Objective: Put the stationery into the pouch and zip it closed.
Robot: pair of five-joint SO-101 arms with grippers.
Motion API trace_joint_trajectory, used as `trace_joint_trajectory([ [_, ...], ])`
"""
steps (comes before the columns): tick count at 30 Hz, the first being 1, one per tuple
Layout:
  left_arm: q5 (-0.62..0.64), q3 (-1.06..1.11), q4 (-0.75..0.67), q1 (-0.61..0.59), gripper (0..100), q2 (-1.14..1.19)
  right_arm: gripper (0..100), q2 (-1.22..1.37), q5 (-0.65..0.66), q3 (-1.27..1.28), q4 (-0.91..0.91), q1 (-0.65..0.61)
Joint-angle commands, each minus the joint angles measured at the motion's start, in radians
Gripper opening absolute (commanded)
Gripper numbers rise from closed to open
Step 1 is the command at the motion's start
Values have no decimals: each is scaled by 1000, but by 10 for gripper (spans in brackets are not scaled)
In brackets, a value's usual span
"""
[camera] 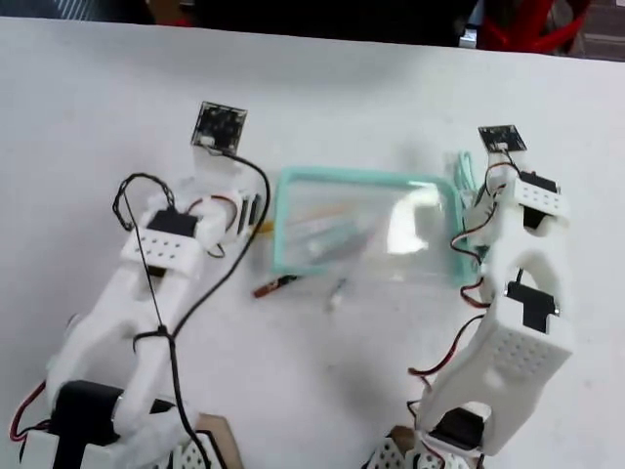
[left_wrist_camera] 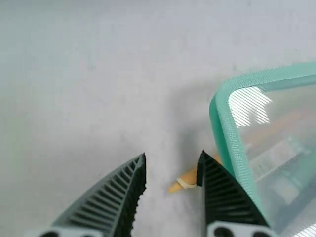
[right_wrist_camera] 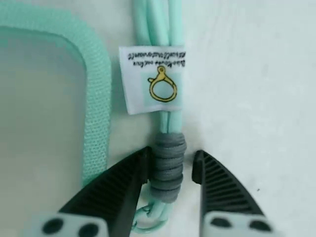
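The pouch [camera: 361, 177] is lying on the desk [camera: 342, 98]. The left tool [left_wrist_camera: 170, 170] is gaping beside a pencil end [left_wrist_camera: 183, 181] at the pouch's corner. The right tool [right_wrist_camera: 170, 165] is sitting spread around the grey wrap [right_wrist_camera: 168, 153] on the pouch's cord.

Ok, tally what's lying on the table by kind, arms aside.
Pouch: 1
Mint cord: 1
Loose stationery beside the pouch: 3 (red pen, small pale piece, yellow pencil)
Stationery inside the pouch: too unclear to count
Total counted: 5
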Motion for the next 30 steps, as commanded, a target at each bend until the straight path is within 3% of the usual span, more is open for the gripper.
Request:
trace_joint_trajectory([
  [1, 3, -5, -23, -12, 177, 1, 6, 41, 29, -12, -56, 24],
  [3, 3, -5, -26, -12, 177, 1, 40, 41, 29, -14, -64, 35],
  [8, 2, -5, -26, -12, 177, 1, 19, -18, 29, -11, -44, 38],
  [13, 0, -5, -17, -4, 186, 1, 18, -189, 29, -11, 70, 28],
  [16, 2, -11, 20, 7, 246, -8, 18, -303, 29, -11, 127, 27],
  [23, -2, -15, 68, 47, 250, -12, 18, -486, 29, -12, 248, 8],
  [27, -2, -5, 140, 48, 251, -122, 18, -590, 28, -12, 329, -47],
  [30, -2, 9, 249, 81, 251, -283, 18, -679, -43, -12, 367, -93],
])
